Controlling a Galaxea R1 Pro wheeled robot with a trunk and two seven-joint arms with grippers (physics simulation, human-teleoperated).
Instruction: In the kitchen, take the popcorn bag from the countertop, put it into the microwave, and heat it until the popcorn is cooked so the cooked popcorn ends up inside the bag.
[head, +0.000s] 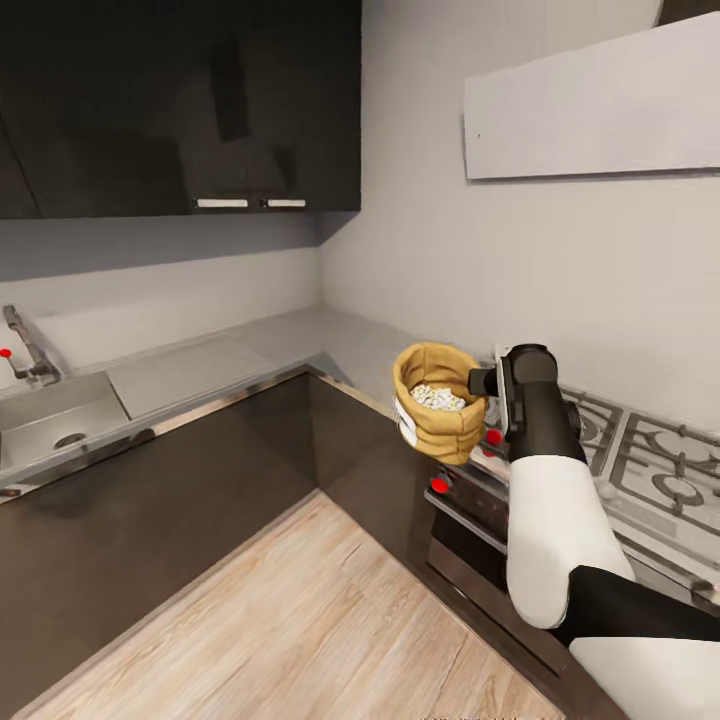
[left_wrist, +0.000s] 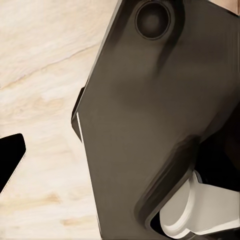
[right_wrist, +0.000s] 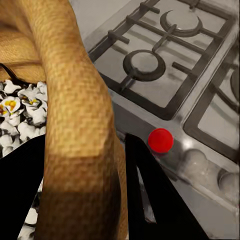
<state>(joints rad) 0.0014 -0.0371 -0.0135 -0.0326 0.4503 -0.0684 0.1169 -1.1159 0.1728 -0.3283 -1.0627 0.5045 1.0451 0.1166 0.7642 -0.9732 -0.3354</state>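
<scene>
The tan burlap popcorn bag with a rolled rim and white label (head: 437, 403) hangs upright in the air before the steel hob, its rim pinched between the right gripper (right_wrist: 85, 200) jaws. White popped popcorn (head: 437, 398) fills it.

Held in the air in front of the gas hob (head: 640, 455), at its left end: the popcorn bag (head: 437, 415), upright, above the oven (head: 480, 520) front and clear of the countertop (head: 330, 345). Inside the bag, at its top: the popcorn (head: 438, 397). Just right of the bag, between it and the hob: the right gripper (head: 488, 380), one finger inside the rim, one outside. Left of the hob, round the corner of the countertop: the sink (head: 50, 420), with the tap (head: 25, 350) behind it. Above the sink: wall cabinets (head: 180, 100).
</scene>
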